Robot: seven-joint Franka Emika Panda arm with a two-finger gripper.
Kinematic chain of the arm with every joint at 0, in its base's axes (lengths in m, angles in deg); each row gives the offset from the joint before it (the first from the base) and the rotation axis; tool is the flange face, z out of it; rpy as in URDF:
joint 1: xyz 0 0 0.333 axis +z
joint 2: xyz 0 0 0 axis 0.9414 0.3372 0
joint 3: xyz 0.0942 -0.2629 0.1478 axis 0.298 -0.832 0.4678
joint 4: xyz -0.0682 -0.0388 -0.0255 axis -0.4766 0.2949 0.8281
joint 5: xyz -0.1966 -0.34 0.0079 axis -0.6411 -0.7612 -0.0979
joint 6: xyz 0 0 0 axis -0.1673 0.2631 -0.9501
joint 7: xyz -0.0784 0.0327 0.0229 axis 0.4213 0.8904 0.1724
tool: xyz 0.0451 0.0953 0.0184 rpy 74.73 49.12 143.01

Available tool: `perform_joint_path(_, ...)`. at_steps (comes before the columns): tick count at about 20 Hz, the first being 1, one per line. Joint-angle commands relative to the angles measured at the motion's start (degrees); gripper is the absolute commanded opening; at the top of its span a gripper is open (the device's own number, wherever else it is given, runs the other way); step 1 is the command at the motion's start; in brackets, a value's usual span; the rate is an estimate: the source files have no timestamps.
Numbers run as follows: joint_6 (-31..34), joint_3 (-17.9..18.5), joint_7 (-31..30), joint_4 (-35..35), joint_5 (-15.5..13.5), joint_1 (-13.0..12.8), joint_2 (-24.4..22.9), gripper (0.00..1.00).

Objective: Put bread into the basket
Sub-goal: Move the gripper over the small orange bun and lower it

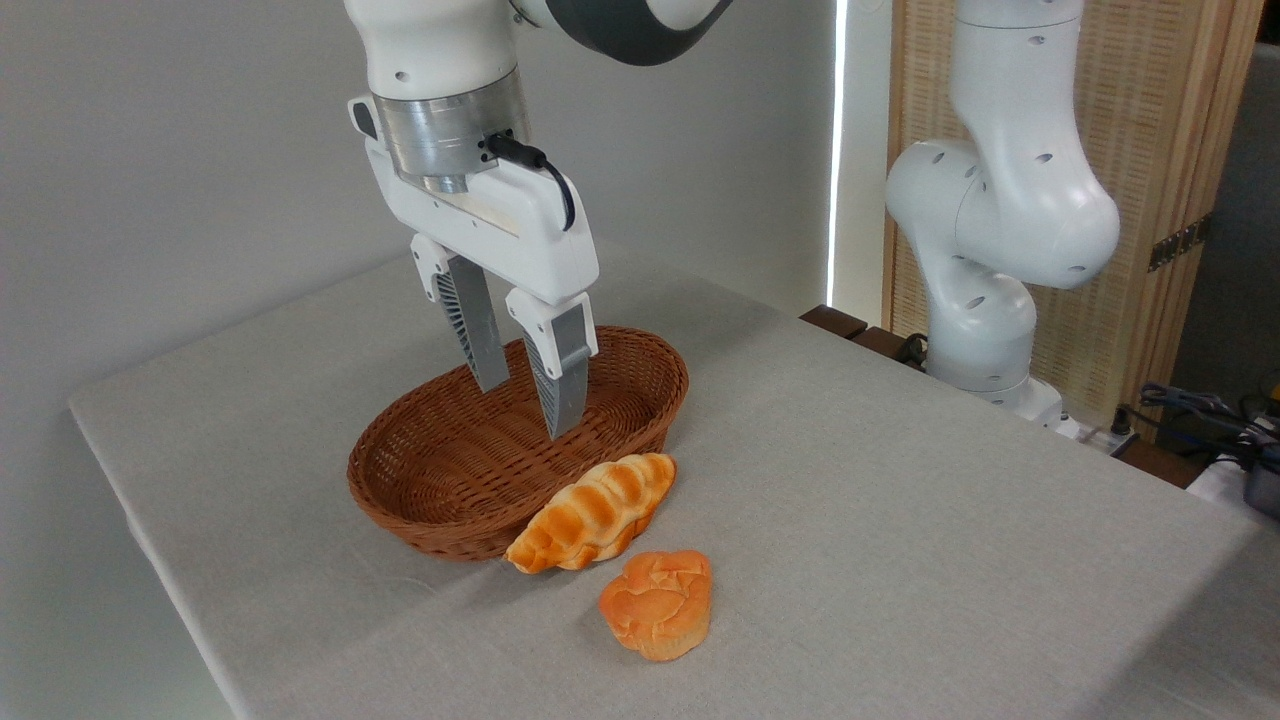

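Claw (527,400): spread, empty, above the basket (640,405); bun (657,603): on the tabletop (900,500) just beside the ridged loaf (592,512), so I judge a straight-down approach, gripping its sides clear of that loaf.

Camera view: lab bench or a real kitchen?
Most likely a lab bench: a Panda arm bolted beside a cloth-covered table, cables at the right edge, and only a wicker basket and bread props laid out.
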Motion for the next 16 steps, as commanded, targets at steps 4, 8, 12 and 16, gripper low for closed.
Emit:
perform_joint_path(4,2.38,4.33,10.23,-1.47,-0.31,0.12,-0.18,1.0)
perform_joint_path(8,0.98,7.41,14.55,-3.58,0.04,0.12,0.0,1.0)
perform_joint_path(12,-3.59,10.31,19.56,-8.93,0.04,0.12,0.08,1.0)
perform_joint_path(16,-11.83,10.93,20.45,-14.47,0.04,0.21,0.79,1.0)
